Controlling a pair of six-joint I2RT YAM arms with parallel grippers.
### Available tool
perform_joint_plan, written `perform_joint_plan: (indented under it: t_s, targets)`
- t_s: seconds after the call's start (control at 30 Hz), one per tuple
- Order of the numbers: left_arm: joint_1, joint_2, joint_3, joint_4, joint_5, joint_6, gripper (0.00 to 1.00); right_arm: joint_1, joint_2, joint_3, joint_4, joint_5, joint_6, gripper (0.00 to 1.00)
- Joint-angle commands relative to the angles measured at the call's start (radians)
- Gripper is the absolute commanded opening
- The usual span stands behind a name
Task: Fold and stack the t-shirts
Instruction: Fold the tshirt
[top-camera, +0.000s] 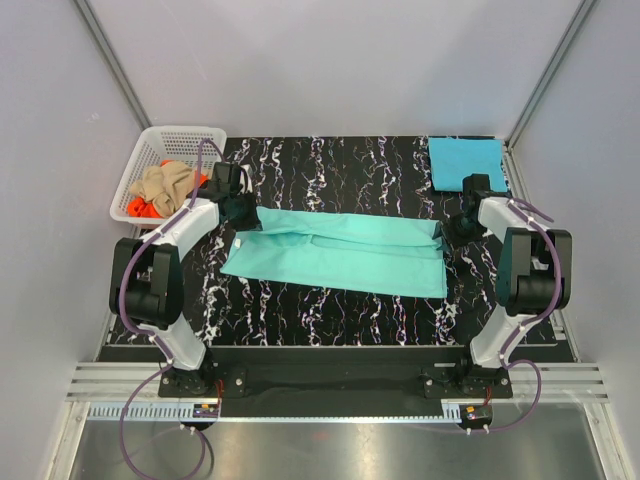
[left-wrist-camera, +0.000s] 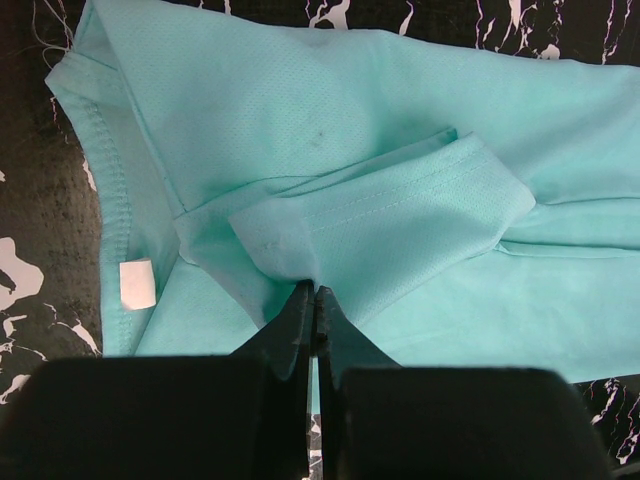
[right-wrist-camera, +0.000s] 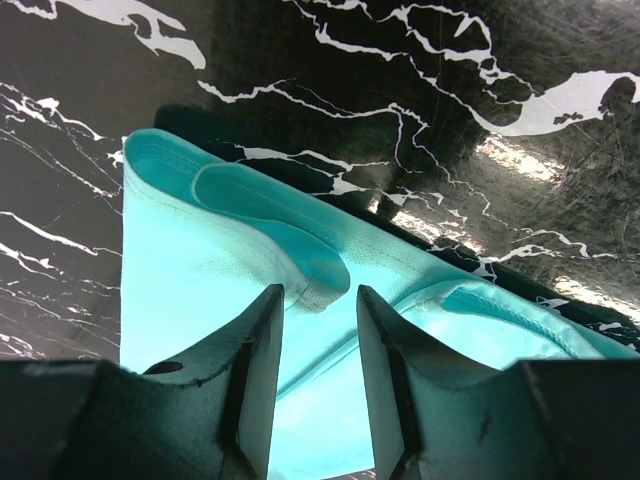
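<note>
Mint-teal t-shirt (top-camera: 340, 255) lies stretched across the middle of the black marbled table (top-camera: 330, 160). Left gripper (left-wrist-camera: 315, 295) is clenched on a fold near its collar end. The right gripper (right-wrist-camera: 318, 300) has its jaws apart around the opposite edge, not pinching it.

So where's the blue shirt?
In the top view, the blue shirt lies folded at the far right corner of the table, just beyond the right gripper.

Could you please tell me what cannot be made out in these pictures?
- Top view: the orange t-shirt in the basket is mostly hidden under the tan t-shirt.
- Top view: the right arm covers part of the near edge of the sky-blue t-shirt.
- Left wrist view: the white tag on the mint t-shirt is too small to read.
</note>
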Motion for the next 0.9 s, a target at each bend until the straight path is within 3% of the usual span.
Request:
perform_joint_plan:
  t_s: [0.0,0.2,0.27,0.37,0.63,0.87]
  targets:
    - [-0.003,-0.012,0.034,0.007,-0.013,-0.006,0.00,0.006,0.011,0.033,-0.010,0.015,0.042,0.43]
    - [-0.003,-0.005,0.039,0.010,-0.011,-0.008,0.00,0.006,0.028,0.047,0.017,0.056,0.022,0.38]
    - [-0.003,-0.004,0.043,0.010,-0.014,-0.011,0.00,0.006,0.034,0.051,0.021,0.068,0.014,0.27]
    - [-0.003,-0.007,0.060,0.002,-0.036,-0.020,0.00,0.008,0.022,0.059,0.035,0.100,-0.019,0.00]
    - [-0.003,-0.021,0.221,-0.096,-0.174,-0.030,0.00,0.011,-0.046,0.143,0.035,0.205,-0.217,0.00]
    - [-0.003,-0.054,0.212,-0.119,-0.168,-0.022,0.00,0.035,-0.073,0.074,0.138,0.099,-0.358,0.00]
